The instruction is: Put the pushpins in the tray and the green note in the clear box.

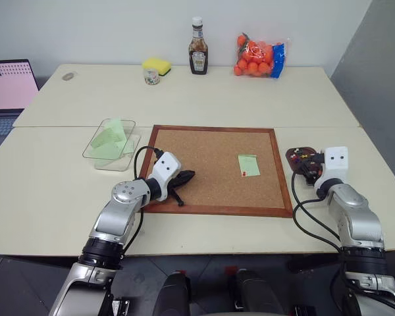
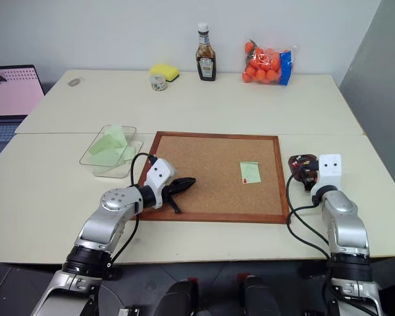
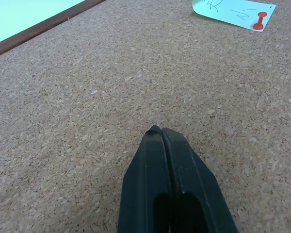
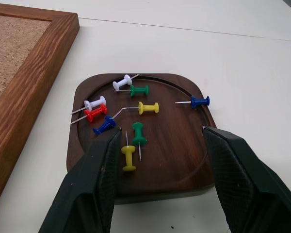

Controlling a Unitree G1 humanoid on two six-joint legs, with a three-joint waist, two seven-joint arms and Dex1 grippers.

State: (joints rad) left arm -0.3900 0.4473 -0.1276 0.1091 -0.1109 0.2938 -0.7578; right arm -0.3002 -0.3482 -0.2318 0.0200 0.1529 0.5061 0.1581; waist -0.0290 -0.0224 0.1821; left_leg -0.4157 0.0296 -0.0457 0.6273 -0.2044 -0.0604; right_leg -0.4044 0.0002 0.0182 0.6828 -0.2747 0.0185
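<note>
The green note (image 1: 248, 164) lies on the cork board (image 1: 204, 164), right of its middle, held by a red pushpin (image 3: 261, 20) at its near corner. My left gripper (image 1: 187, 176) is shut and empty, low over the board's near left part, well short of the note (image 3: 233, 9). Right of the board stands the brown tray (image 4: 179, 145), holding several pushpins, among them a green one (image 4: 138, 133) and a red one (image 4: 96, 113). My right gripper (image 4: 160, 133) hangs open at the tray's near edge with nothing between its fingers. Left of the board, the clear box (image 1: 112, 146) holds green paper slips.
A laptop (image 1: 10, 89) sits at the far left. Along the table's back stand a yellow sponge (image 1: 157, 64), a small jar (image 1: 151, 77), a sauce bottle (image 1: 198, 49) and a bag of oranges (image 1: 258, 58). The board's wooden frame (image 4: 34, 77) runs beside the tray.
</note>
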